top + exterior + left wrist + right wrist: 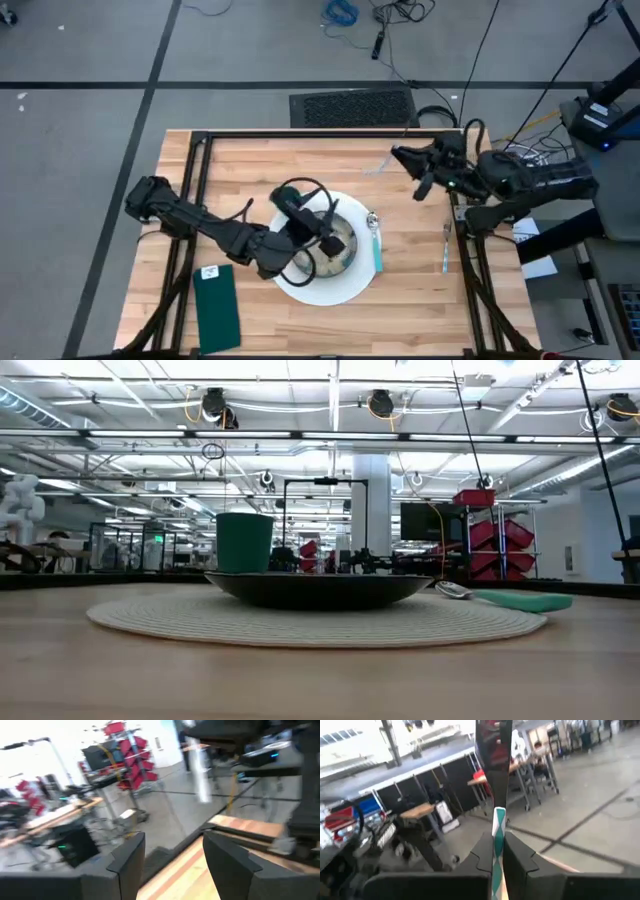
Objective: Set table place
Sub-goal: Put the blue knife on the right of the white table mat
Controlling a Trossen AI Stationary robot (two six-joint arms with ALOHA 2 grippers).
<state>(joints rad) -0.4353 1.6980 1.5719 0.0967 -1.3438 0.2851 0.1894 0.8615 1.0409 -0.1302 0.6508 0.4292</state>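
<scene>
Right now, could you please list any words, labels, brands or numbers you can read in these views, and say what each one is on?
No text can be read in any view.
White label on the green napkin: too small to read.
Papers beside the table, at its right edge: print too small to read.
Red bins in the room behind, low view: no legible markings.

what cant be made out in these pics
- Bowl: high view, the left arm covers most of it; contents unclear.
- Green cup: low view only; in the high view perhaps under that arm.
- Knife in the right gripper's jaws: right wrist view, blurred, lower end hidden by the jaws.
- Utensil by the right arm: high view, too small to name.
</scene>
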